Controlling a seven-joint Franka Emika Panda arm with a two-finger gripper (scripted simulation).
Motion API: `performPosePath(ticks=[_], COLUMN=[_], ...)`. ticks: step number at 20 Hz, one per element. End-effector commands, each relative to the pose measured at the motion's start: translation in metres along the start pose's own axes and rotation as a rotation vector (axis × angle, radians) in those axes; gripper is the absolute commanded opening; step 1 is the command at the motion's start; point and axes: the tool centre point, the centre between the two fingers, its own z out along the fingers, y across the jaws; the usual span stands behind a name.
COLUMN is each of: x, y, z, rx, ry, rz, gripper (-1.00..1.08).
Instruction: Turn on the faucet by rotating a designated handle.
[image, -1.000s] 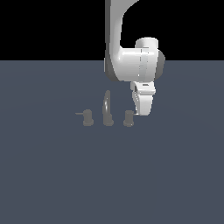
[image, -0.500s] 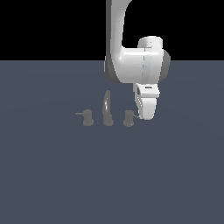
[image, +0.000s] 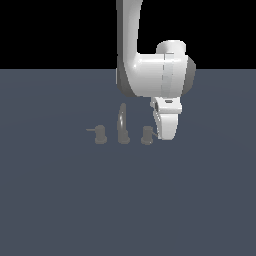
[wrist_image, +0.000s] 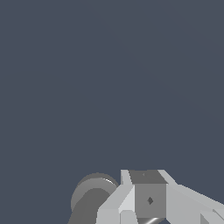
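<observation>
The faucet is a small dull-grey set on the dark floor, with a tall curved spout between two stubby knobs. The handle is the knob on the exterior view's right; its thin lever sticks out to the right and meets my fingers. The twin knob has its lever pointing to the exterior view's left. My gripper hangs just beside the handle on the exterior view's right, fingers down near the floor. In the wrist view the handle is a grey cylinder beside my gripper, whose fingers look pressed together with nothing held.
The flat dark grey floor spreads all around the faucet. My white arm rises above and behind the spout. Nothing else shows in either view.
My gripper has shifted slightly toward the exterior view's right and dropped lower beside the handle. The handle's lever has turned and now slants downward; the twin knob and spout look unmoved.
</observation>
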Motion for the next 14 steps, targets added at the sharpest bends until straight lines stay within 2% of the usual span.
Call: performPosePath(ticks=[1,4,5,13,14], x=[-0.026,-0.034,-0.009,-0.074,-0.074], y=[0.007,0.012,0.009,0.003,0.003], z=[-0.001,-0.001,0.0,-0.001,-0.001], rx=[-0.007,-0.009,-0.002,-0.009,-0.009], ry=[-0.01,-0.011,0.0,-0.011,-0.011], rz=[-0.025,-0.028,0.005,-0.029,-0.029], gripper=[-1.0,-1.0,-1.0,-1.0,-1.0])
